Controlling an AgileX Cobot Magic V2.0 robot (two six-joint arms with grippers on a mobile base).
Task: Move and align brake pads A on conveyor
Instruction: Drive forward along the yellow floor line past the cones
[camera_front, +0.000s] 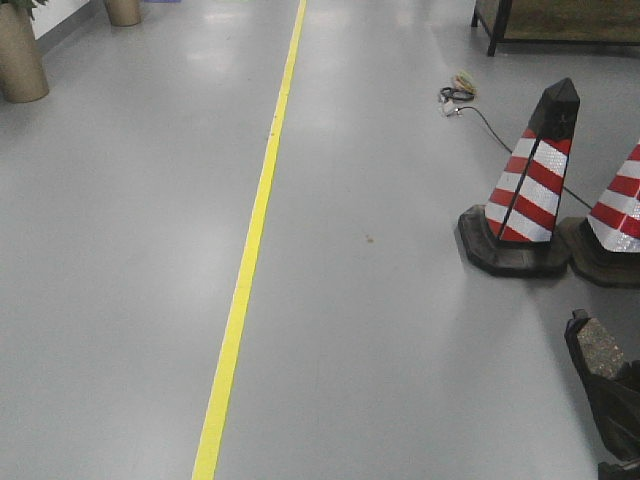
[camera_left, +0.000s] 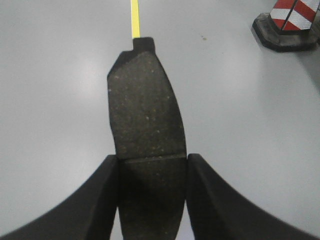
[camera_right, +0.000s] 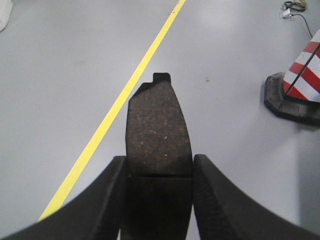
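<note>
Smooth grey floor (camera_front: 400, 340), yellow line (camera_front: 248, 262), two red-white cones (camera_front: 530, 190), cable (camera_front: 492, 127), brown pots (camera_front: 18, 55)

Soft, even overhead light fills all three views, bright enough with no harsh contrast. The smooth grey floor (camera_front: 400, 330) carries pale, diffuse patches of glare, strongest toward the far end in the front view. The red-and-white striped traffic cone (camera_front: 530, 185) casts only a faint, soft-edged shadow. In both wrist views the black curved fingers (camera_left: 95, 205) (camera_right: 95, 205) at the bottom are blurred and almost featureless, while the dark grey speckled brake pad (camera_left: 145, 110) (camera_right: 159, 130) shows crisp grain. The front view's lower right corner is murky, possibly underexposed
</note>
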